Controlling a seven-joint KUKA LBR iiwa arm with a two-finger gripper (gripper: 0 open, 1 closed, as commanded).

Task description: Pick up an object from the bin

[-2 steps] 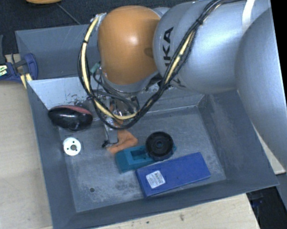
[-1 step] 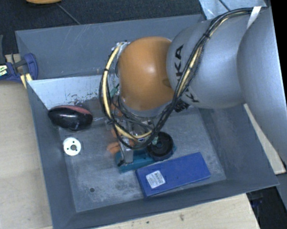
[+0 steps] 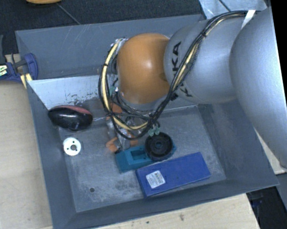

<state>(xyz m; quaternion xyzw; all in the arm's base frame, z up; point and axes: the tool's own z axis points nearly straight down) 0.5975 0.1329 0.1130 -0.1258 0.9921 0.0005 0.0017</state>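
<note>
1. Silver-grey robot arm (image 3: 217,67), with a rounded orange wrist cover (image 3: 144,68) and looped cables, reaching in from the right over the bin's middle.
2. Grey metal bin (image 3: 52,169), sloped walls, flat scuffed floor.
3. Flat blue rectangular box (image 3: 177,172) with a white label, lying at the near edge of the floor.
4. Black oval lump with a reddish patch (image 3: 71,118), left rear.
5. Small teal-blue plastic block (image 3: 131,159), centre, touching the box's upper left corner.
6. Black round disc (image 3: 159,147), on top of the block's right end.
7. Tool (image 3: 119,135), low under the wrist, directly behind the teal block; whether wide or narrow cannot be told.
8. White ring-shaped disc (image 3: 72,146), left.
</note>
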